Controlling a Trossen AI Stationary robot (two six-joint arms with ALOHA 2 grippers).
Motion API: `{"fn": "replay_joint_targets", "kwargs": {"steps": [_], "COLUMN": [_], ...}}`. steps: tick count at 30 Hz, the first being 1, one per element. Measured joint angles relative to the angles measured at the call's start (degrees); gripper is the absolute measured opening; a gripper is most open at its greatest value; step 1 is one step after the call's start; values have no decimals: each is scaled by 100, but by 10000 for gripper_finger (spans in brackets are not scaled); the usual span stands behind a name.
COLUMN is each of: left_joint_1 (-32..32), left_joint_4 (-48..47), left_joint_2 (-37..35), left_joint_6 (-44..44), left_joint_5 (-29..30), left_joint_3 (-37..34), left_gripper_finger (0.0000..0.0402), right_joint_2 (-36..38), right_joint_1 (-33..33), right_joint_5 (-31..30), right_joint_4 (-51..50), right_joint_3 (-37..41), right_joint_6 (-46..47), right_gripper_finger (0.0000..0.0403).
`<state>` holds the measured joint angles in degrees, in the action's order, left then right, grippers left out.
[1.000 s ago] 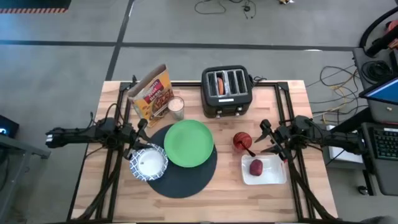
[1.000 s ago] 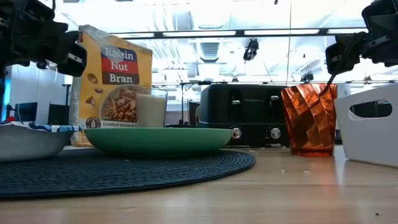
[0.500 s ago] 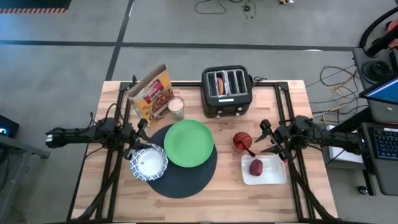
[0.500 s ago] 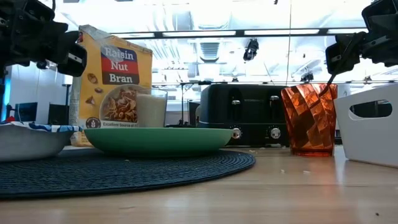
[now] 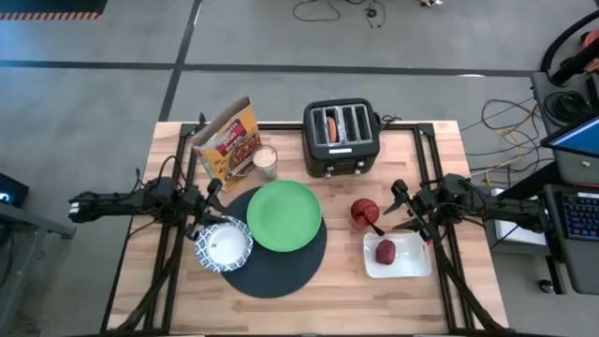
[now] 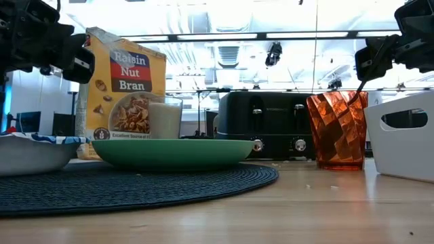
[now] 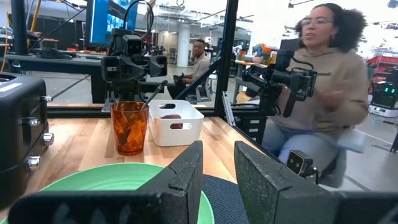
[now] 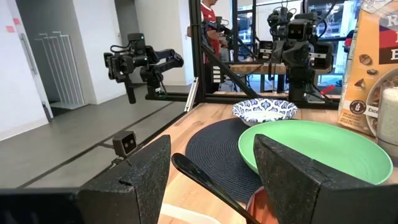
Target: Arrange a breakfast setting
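The round dark placemat [image 5: 281,271] lies mid-table and bears the green plate [image 5: 284,215] and, at its left edge, the blue-and-white bowl [image 5: 223,245]. Right of it stands the small red cup [image 5: 363,212], a spoon handle [image 8: 205,183] sticking up out of it. The dark red fruit [image 5: 386,252] lies in a white tray [image 5: 412,265]. A bagel [image 5: 331,128] stands in a slot of the black toaster [image 5: 342,150]. My left gripper [image 7: 217,155] hovers open above the bowl's far left side. My right gripper [image 8: 212,146] hovers open just right of the cup.
A cereal box [image 5: 229,140] and a glass of milk [image 5: 266,162] stand at the back left. A black frame [image 5: 426,164] runs along the table's sides. A person [image 7: 323,93] sits beyond the table's right edge. Bare wood lies along the near edge.
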<state>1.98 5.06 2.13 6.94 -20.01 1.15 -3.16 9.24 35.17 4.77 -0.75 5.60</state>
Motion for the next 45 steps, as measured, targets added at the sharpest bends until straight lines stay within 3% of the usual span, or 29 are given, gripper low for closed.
{"fn": "replay_joint_targets", "kwargs": {"steps": [2,6,12,15,18,22,31,37,41,45], "left_joint_1": [0,0,0,0,0,0,0,-5,-4,-4], "left_joint_4": [1,0,0,2,2,2,1,295,958,1581], "left_joint_2": [0,0,0,0,0,0,0,6,7,4], "left_joint_6": [0,0,0,2,0,0,-49,-1028,-143,14], "left_joint_5": [0,0,0,0,0,0,0,7,2,-1], "left_joint_3": [1,0,0,0,0,1,0,0,0,0], "left_gripper_finger": [75,75,75,75,75,75,75,75,75,75], "right_joint_2": [0,0,4,4,4,3,-2,0,0,0], "right_joint_1": [-3,6,6,6,6,15,28,28,28,28], "right_joint_5": [-744,-3957,-8183,-9756,-10774,-11116,-11122,-11122,-11122,-11122], "right_joint_4": [154,162,151,151,154,163,281,342,326,324], "right_joint_3": [-1,-1,0,1,1,1,1,1,1,1], "right_joint_6": [429,1438,1161,809,392,-202,51,-412,-616,-626], "right_gripper_finger": [219,219,219,219,219,219,219,219,219,219]}}
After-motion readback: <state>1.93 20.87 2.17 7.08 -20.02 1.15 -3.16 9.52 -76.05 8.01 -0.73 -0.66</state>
